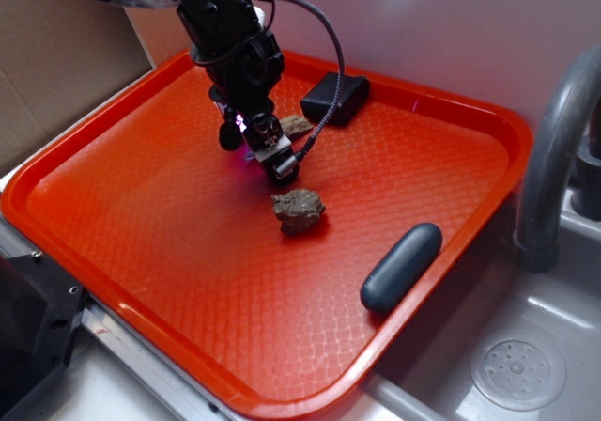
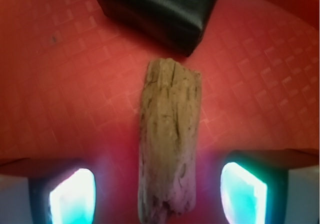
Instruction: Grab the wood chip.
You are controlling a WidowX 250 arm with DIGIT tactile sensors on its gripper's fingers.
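Note:
The wood chip [image 2: 169, 139] is a tan, grainy, elongated sliver lying flat on the red tray [image 2: 60, 84]. In the wrist view it runs lengthwise between my two glowing fingertips, with a clear gap on each side. My gripper [image 2: 157, 194] is open and straddles the chip's near end. In the exterior view the gripper [image 1: 268, 153] is low over the tray and the chip [image 1: 296, 125] peeks out just behind it.
A black box [image 1: 335, 98] lies just beyond the chip at the tray's [image 1: 113, 280] back. A lumpy grey-brown rock [image 1: 299, 210] sits in front of the gripper. A dark oblong case [image 1: 401, 267] lies near the tray's right rim. A sink and faucet [image 1: 549, 158] are to the right.

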